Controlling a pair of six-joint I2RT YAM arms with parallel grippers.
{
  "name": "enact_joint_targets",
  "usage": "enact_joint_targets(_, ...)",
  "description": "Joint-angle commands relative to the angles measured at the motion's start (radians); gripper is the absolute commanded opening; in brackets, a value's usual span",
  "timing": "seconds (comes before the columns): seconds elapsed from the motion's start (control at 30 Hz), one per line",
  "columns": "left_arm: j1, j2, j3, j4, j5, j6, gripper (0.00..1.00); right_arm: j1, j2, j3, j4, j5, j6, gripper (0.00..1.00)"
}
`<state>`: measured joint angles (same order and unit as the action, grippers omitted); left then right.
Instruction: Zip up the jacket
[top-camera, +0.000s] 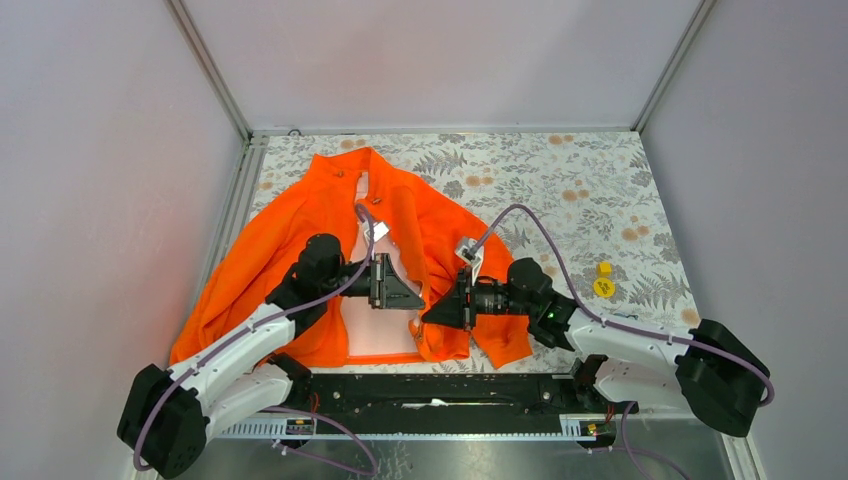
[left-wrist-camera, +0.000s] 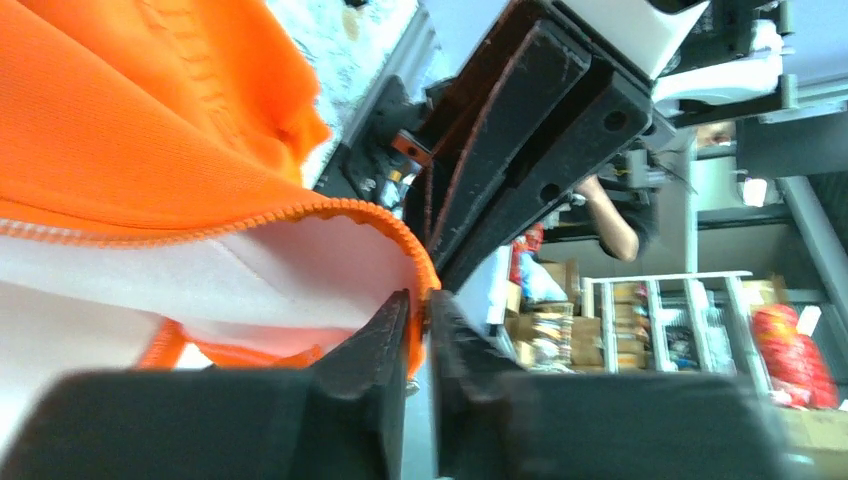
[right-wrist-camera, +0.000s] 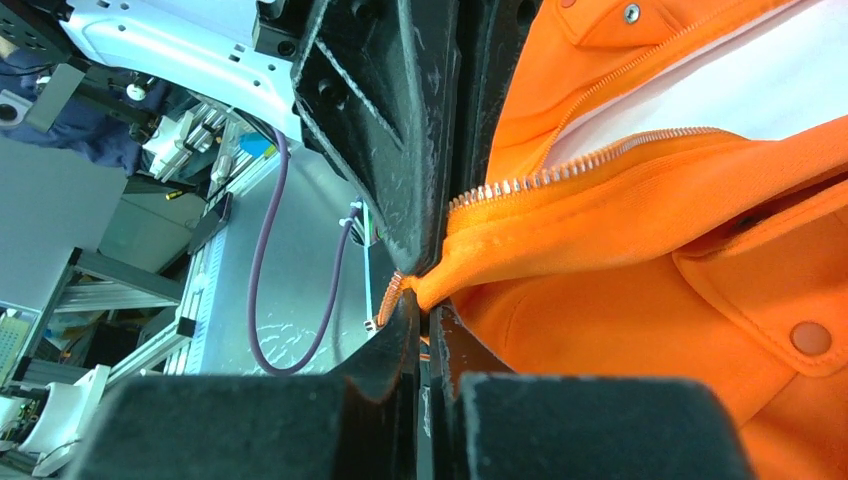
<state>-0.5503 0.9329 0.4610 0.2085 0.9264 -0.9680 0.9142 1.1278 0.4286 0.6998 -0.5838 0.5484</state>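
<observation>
While the orange jacket (top-camera: 400, 205) lies spread open on the floral table (top-camera: 580, 180), seen from above, the left gripper (top-camera: 418, 300) and right gripper (top-camera: 432, 314) meet at its lower front opening. From the left wrist, that pincer's fingers (left-wrist-camera: 370, 345) are pressed together on the jacket's zipper edge (left-wrist-camera: 330, 208) beside pale lining (left-wrist-camera: 200, 290). From the right wrist, the fingers (right-wrist-camera: 395, 345) clamp tight on the bottom corner below metal zipper teeth (right-wrist-camera: 560, 170).

Robot lab, panelled enclosure (top-camera: 440, 60), stocked shelves (left-wrist-camera: 680, 325)
</observation>
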Motion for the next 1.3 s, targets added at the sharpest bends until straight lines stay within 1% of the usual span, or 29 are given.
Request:
enact_joint_targets(0.0,0.005,-0.006,0.094,-0.202,-0.129,0.16,0.23,-0.004,-0.053,0.049,-0.083,0.009,-0.014,0.0)
enact_joint_targets(0.07,0.002,-0.014,0.105,-0.257,-0.164,0.174,0.35,-0.005,-0.053,0.067,-0.128,0.033,-0.002,0.0)
enact_joint_targets(0.13,-0.013,-0.026,0.1,-0.251,-0.188,0.16,0.43,-0.004,-0.046,0.084,-0.16,0.047,0.009,0.0)
enact_joint_targets(0.2,-0.028,-0.023,0.095,-0.239,-0.211,0.145,0.46,-0.005,-0.04,0.093,-0.173,0.049,0.019,0.0)
enact_joint_targets(0.27,-0.034,-0.007,0.091,-0.236,-0.219,0.139,0.46,-0.004,-0.039,0.093,-0.172,0.058,0.028,0.0)
enact_joint_targets(0.3,-0.037,-0.001,0.088,-0.229,-0.221,0.136,0.45,-0.005,-0.04,0.093,-0.172,0.066,0.032,0.0)
enact_joint_targets(0.4,-0.049,0.005,0.083,-0.212,-0.224,0.117,0.35,-0.004,-0.034,0.101,-0.181,0.079,0.033,0.0)
enact_joint_targets(0.57,-0.052,0.003,0.089,-0.188,-0.238,0.102,0.22,-0.003,-0.01,0.124,-0.197,0.072,0.034,0.0)
enact_joint_targets(0.63,-0.053,0.011,0.086,-0.163,-0.226,0.086,0.12,-0.004,0.002,0.141,-0.213,0.064,0.033,0.0)
enact_joint_targets(0.7,-0.053,0.015,0.079,-0.135,-0.213,0.07,0.0,-0.005,0.012,0.152,-0.216,0.048,0.031,0.0)
enact_joint_targets(0.73,-0.053,0.014,0.076,-0.124,-0.211,0.064,0.0,-0.004,0.016,0.153,-0.215,0.043,0.03,0.0)
enact_joint_targets(0.87,-0.049,-0.004,0.041,-0.02,-0.187,0.0,0.0,-0.004,0.01,0.135,-0.188,0.041,0.028,0.19)
enact_joint_targets(1.0,-0.046,-0.004,0.014,0.065,-0.158,-0.053,0.0,-0.005,0.014,0.11,-0.156,0.074,0.043,0.23)
enact_joint_targets(1.1,-0.045,-0.005,0.009,0.094,-0.152,-0.066,0.0,-0.005,0.024,0.09,-0.092,0.098,0.088,0.31)
enact_joint_targets(1.27,-0.045,-0.009,-0.002,0.132,-0.149,-0.092,0.0,-0.004,0.025,0.045,-0.019,0.15,0.138,0.39)
